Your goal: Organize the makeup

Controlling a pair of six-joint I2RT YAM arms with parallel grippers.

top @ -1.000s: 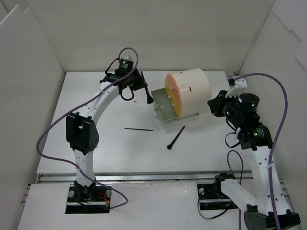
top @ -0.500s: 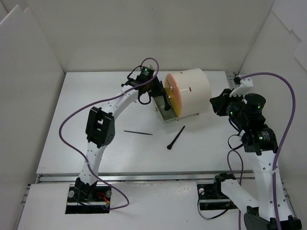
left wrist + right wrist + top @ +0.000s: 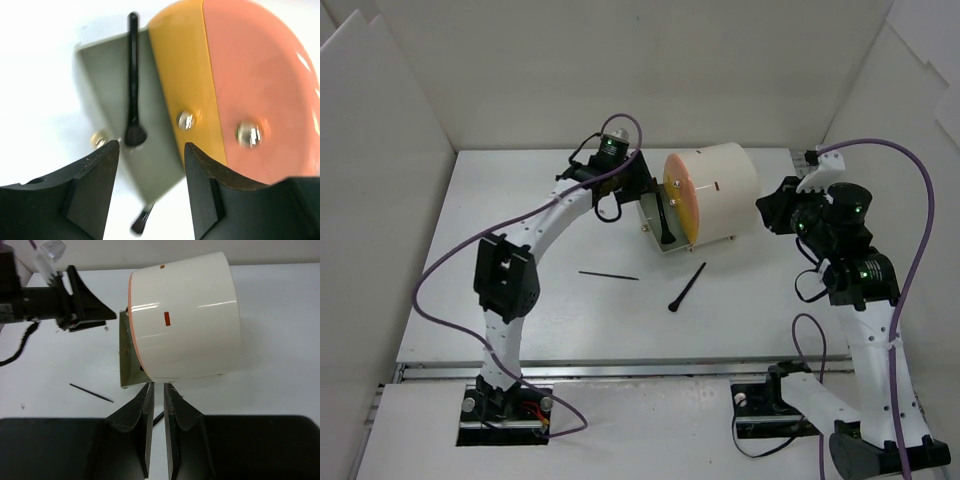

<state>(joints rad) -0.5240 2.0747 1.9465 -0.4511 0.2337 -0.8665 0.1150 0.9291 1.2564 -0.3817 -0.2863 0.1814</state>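
A black makeup brush (image 3: 132,75) lies loose in the pulled-out grey drawer (image 3: 107,70) of the cream cylinder (image 3: 720,185). My left gripper (image 3: 151,147) hovers open just above that drawer (image 3: 649,214) with nothing between its fingers. In the top view the left gripper (image 3: 646,193) is at the cylinder's orange face and the brush (image 3: 665,215) lies in the tray. On the table lie a thin black stick (image 3: 608,275) and a second black brush (image 3: 687,287). My right gripper (image 3: 158,386) is shut on nothing, to the right of the cylinder (image 3: 185,320).
The cylinder's front shows a yellow drawer face (image 3: 182,85) and a salmon one (image 3: 260,90), each with a metal knob. White walls enclose the table on three sides. The thin stick (image 3: 91,392) lies left of the right gripper's fingers.
The left gripper carried a black brush rightward to the open drawer, then opened; the brush now lies in the drawer. The right arm barely shifted.
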